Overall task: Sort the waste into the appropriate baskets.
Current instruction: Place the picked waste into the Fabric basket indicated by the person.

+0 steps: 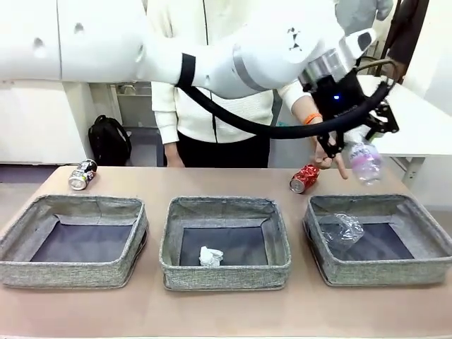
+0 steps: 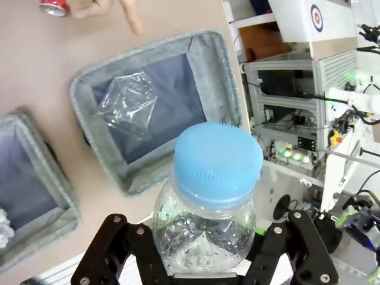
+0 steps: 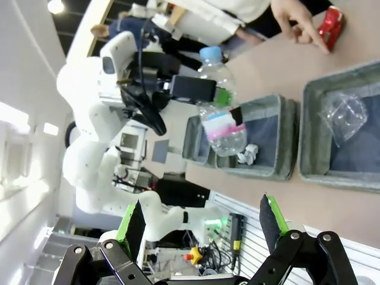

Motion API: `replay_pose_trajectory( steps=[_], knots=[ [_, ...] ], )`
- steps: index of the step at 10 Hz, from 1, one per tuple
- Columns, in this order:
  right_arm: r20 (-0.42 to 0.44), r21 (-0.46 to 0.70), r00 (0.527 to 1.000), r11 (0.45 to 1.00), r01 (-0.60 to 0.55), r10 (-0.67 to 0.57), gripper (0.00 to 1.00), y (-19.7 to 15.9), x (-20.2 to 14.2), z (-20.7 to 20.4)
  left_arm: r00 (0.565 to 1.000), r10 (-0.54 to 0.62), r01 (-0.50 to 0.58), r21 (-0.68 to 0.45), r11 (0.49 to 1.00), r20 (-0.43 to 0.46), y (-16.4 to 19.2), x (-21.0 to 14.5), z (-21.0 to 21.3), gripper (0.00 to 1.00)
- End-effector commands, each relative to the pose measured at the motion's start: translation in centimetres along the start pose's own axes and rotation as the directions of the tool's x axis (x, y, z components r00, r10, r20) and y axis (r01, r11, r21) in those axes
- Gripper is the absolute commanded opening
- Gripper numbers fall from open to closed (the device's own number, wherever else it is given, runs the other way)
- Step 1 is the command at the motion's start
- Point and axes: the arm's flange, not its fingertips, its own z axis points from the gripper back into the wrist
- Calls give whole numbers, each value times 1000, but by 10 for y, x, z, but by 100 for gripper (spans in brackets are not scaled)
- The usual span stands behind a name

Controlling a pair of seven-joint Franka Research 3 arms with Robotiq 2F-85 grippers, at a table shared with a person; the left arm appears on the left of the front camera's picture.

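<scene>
bottle [image 1: 365, 161] | clamped in left claw [image 2: 205, 258], held aloft; long axis seemingly tilted, cap toward the wrist | right basket [image 1: 424, 265], crumpled clear plastic inside, lies below claw and slightly robot-ward | right claw [image 3: 205, 219] apart, empty, farther off

White cabinets [image 1: 42, 78], black backpack [image 1: 109, 140], white side table [image 1: 424, 131]
</scene>
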Motion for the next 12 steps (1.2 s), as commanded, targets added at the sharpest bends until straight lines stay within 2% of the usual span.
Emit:
replay_pose_trajectory(
  steps=[1, 2, 3, 5, 6, 7, 10, 11, 12],
  knots=[
    [-13, 4, 1000, 1000, -7, 7, 100, -1, -1, 2, 1000, -12, 12, 5, 1000, -24, 10, -8, 16, 0],
    [-13, 4, 1000, 1000, -7, 7, 100, -1, -1, 2, 1000, 0, 0, 0, 1000, 0, 0, 0, 0, 0],
    [-13, 4, 1000, 1000, -7, 7, 100, -1, -1, 2, 996, 15, -17, 23, 1000, 82, 8, 21, -25, 0],
    [-13, 4, 1000, 1000, -7, 7, 100, -1, -1, 2, 994, 0, 0, 0, 1000, 113, 20, 49, -61, 0],
    [-13, 4, 1000, 1000, -7, 7, 100, -1, -1, 2, 993, 0, -3, 27, 1000, 119, 22, 49, -78, 0],
    [-13, 4, 1000, 1000, -7, 7, 100, -1, -1, 2, 996, -8, 5, 27, 1000, 88, 21, 45, -86, 0],
    [-13, 4, 1000, 1000, -7, 7, 100, -1, -1, 2, 995, -26, 22, 41, 999, 94, 16, 43, -97, 0],
    [-13, 4, 1000, 1000, -7, 7, 100, -1, -1, 2, 996, -36, 33, 40, 999, 81, 15, 43, -97, 57],
    [-13, 4, 1000, 1000, -7, 7, 100, -1, -1, 2, 996, -35, 31, 52, 998, 77, 15, 43, -98, 57]
  ],
)
